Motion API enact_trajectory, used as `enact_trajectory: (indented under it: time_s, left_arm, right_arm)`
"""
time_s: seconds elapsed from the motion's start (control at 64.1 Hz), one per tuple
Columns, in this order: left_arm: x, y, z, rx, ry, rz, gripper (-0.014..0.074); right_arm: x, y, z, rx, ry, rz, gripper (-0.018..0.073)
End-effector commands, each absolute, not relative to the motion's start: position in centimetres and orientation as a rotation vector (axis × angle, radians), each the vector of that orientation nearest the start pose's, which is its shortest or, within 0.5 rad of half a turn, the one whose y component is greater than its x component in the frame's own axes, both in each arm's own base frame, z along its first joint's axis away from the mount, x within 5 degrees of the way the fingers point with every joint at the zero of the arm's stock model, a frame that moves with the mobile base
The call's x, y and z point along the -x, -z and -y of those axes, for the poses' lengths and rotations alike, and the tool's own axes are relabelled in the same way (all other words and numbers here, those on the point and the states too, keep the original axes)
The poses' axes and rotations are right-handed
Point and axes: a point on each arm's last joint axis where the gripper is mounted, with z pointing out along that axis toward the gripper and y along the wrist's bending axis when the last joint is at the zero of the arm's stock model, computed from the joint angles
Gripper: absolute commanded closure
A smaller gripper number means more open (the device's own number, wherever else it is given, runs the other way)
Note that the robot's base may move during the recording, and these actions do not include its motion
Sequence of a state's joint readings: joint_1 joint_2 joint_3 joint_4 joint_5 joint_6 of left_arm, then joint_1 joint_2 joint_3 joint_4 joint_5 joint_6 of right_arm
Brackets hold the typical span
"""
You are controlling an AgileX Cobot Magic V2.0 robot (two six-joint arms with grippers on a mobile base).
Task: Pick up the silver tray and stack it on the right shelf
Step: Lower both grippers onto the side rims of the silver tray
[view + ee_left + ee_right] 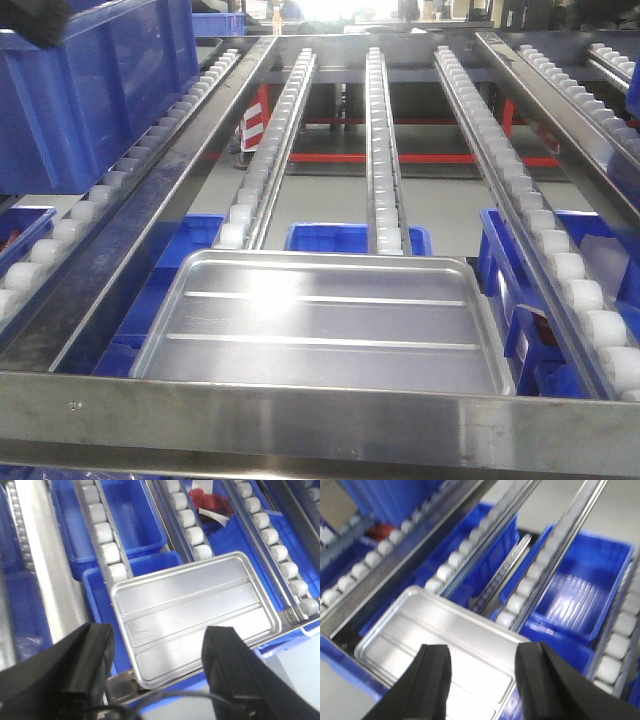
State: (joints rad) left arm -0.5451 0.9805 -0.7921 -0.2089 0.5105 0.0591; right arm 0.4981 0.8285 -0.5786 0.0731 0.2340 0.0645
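Observation:
The silver tray (320, 325), shiny with two long ridges, lies flat on the right shelf's roller rails, its near edge against the broad steel front bar (320, 425). It also shows in the left wrist view (195, 612) and the right wrist view (435, 640). My left gripper (157, 665) is open and empty, hovering above the tray's near left corner. My right gripper (482, 672) is open and empty, hovering above the tray's right part. Both grippers show in part in the front view, as dark blurs at the top corners.
White roller rails (385, 150) run away up the sloping shelf. A large blue bin (90, 90) sits on the neighbouring bay at upper left. Blue bins (575, 590) stand on the level below, one holding red items (210, 502).

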Motion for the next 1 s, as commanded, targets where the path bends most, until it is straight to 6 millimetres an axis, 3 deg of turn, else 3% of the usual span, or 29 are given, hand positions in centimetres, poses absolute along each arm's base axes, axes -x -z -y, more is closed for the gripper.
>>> enact_trajectory:
  time_s: [0.0,0.172,0.375,0.546,0.733,0.983]
  left_arm:
    - [-17.6,-33.7,12.1,-0.452,0.567,-2.086,0.0281]
    - [-19.1,-31.5,13.3,-0.488,0.556,-2.263,0.028]
    - [-21.9,-30.8,15.3,-0.588,0.483,-2.402,0.0281]
    - [-24.5,-29.4,16.7,-0.523,0.416,-2.57,0.0281]
    - [-26.6,-27.6,17.6,-0.434,0.347,-2.667,0.0281]
    - [-27.8,-25.6,19.2,-0.418,0.192,-2.676,0.0281]
  right_arm:
    - [-16.4,-32.0,-9.2,0.31,-0.488,-1.878,0.0141]
    - [-18.0,-31.8,-10.3,0.272,-0.532,-1.993,0.0141]
    - [-20.4,-30.4,-12.1,0.306,-0.505,-2.321,0.0143]
    - [-23.3,-28.3,-13.3,0.198,-0.425,-2.512,0.0146]
    - [-25.4,-26.5,-13.1,0.062,-0.251,-2.606,0.0146]
    - [-26.5,-24.4,-13.7,0.043,-0.23,-2.647,0.0146]
